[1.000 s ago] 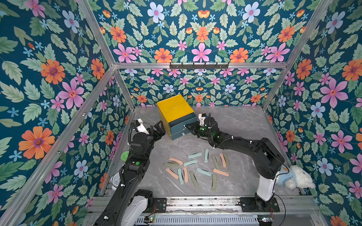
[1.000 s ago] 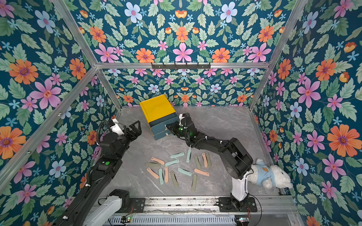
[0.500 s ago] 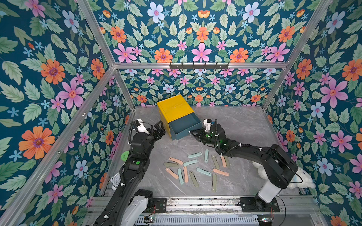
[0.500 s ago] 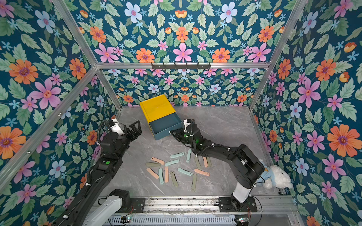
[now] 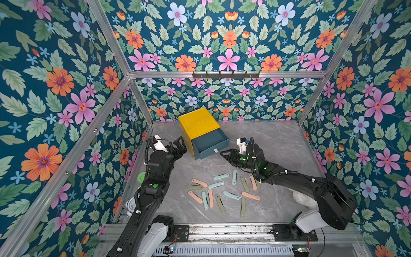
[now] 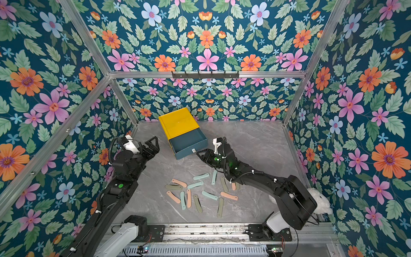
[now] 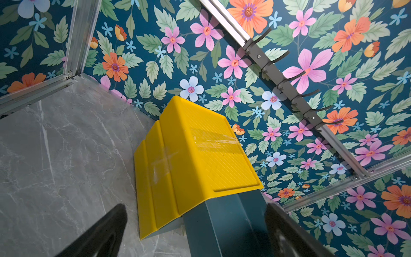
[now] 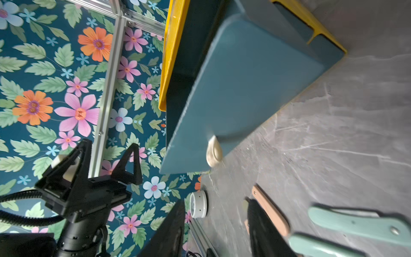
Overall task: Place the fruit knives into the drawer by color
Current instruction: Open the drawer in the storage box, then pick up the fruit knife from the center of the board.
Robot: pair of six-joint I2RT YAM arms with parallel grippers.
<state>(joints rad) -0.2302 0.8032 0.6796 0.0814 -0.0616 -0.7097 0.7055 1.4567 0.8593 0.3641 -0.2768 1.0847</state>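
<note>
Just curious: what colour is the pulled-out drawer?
Dark teal drawer, clearest in the right wrist view.

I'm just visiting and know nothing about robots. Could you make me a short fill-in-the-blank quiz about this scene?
The cabinet has a ___ top.
One teal drawer is ___, not shut.
Inside, that drawer is ___.
The fruit knives all lie on the grey ___.
Missing words: yellow; open; empty; table.

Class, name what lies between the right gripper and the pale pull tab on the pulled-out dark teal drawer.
Only bare grey marbled tabletop, seen in the right wrist view: the right gripper stands apart from the pale pull tab.
</note>
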